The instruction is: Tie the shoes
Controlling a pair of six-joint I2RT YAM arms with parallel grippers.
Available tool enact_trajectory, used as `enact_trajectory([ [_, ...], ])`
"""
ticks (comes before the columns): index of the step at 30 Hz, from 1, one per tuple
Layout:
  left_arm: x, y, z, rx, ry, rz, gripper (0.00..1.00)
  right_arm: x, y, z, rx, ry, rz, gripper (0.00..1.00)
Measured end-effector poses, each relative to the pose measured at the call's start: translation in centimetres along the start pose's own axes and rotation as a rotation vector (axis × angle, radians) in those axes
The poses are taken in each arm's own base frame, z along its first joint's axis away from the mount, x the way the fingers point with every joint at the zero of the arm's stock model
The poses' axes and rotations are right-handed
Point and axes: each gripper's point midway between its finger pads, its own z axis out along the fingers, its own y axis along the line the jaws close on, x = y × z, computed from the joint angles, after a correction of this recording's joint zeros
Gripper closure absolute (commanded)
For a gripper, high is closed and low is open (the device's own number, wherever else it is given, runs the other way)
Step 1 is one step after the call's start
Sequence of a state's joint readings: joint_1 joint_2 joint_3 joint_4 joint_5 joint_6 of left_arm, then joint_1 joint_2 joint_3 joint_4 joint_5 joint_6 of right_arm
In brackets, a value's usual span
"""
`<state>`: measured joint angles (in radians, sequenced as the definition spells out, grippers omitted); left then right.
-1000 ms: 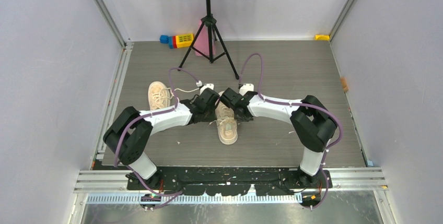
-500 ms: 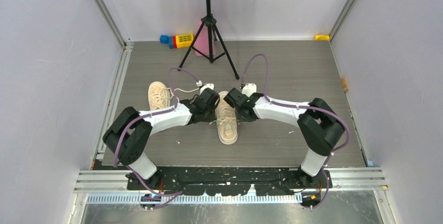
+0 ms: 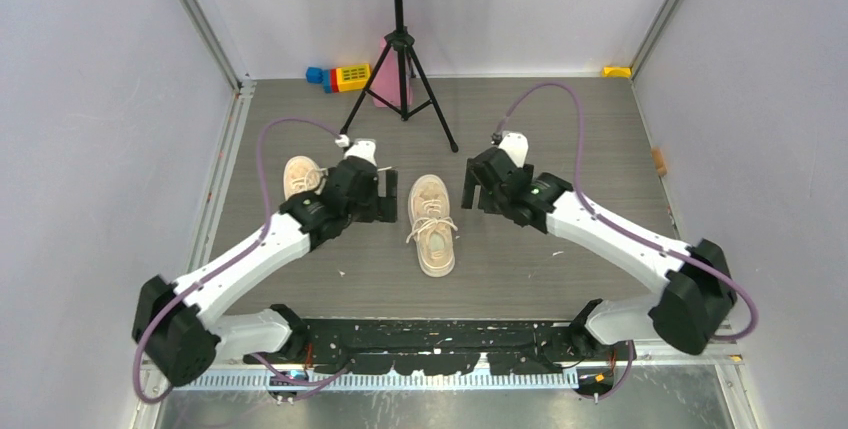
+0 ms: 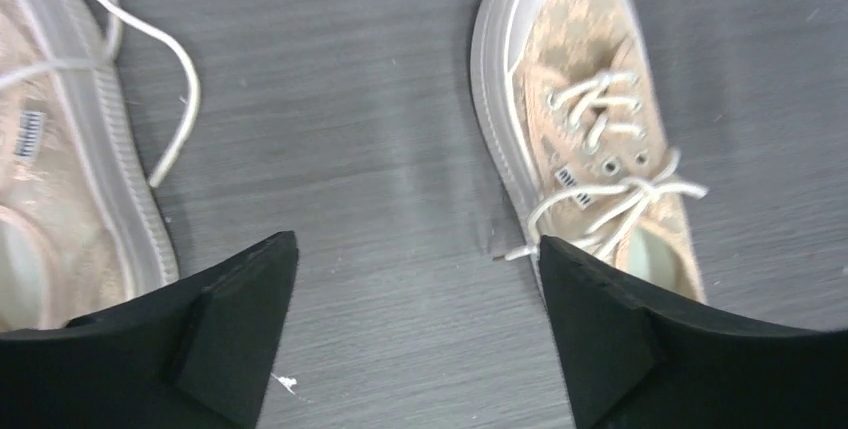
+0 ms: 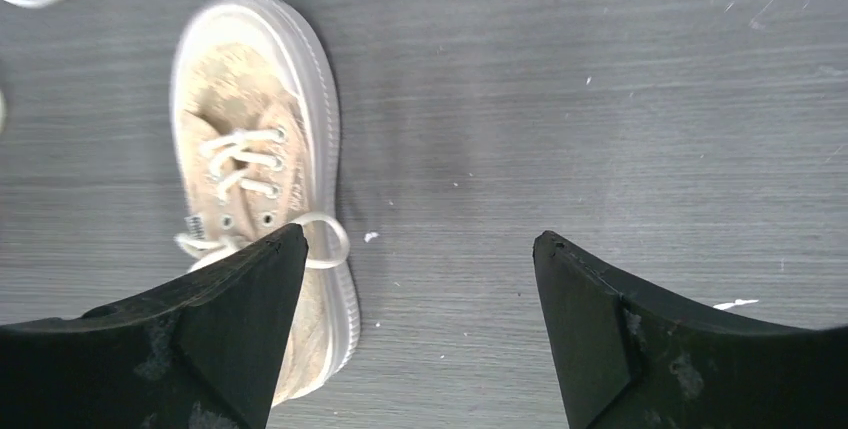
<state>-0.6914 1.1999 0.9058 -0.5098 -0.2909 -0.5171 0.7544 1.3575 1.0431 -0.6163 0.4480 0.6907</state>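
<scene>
The white left arm [image 3: 250, 254] and right arm [image 3: 620, 239] are hanging outstretched, left gripper [image 3: 386, 195] and right gripper [image 3: 470, 187] gaping empty, flanking one cream low-top sneaker [image 3: 433, 239]; the second cream sneaker [image 3: 298, 177] is lying beside the left wrist.

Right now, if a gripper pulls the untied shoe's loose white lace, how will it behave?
The loose lace is probably floppy: it lies in slack curves. Being thin, it may slip from a grip. The untied shoe, resting flat, might drag along.
</scene>
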Motion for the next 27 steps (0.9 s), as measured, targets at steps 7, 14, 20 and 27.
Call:
enact_trajectory([
  [7,-2.6,4.6,-3.4,-0.034,-0.167,-0.124,0.00,-5.3,-2.7,-3.8,-0.049,-0.178,0.055,0.08],
  [14,-1.0,9.1,-2.2,-0.136,-0.200,-0.124,0.01,-7.1,-10.8,-3.3,0.105,-0.263,0.187,0.06],
  [20,-0.6,10.9,-0.7,-0.172,-0.251,-0.042,0.01,-5.5,-14.1,-2.6,0.154,-0.331,0.199,0.06],
  [27,-2.6,11.9,-0.5,-0.186,-0.319,-0.036,0.03,-6.0,-14.1,-2.6,0.129,-0.381,0.166,0.05],
])
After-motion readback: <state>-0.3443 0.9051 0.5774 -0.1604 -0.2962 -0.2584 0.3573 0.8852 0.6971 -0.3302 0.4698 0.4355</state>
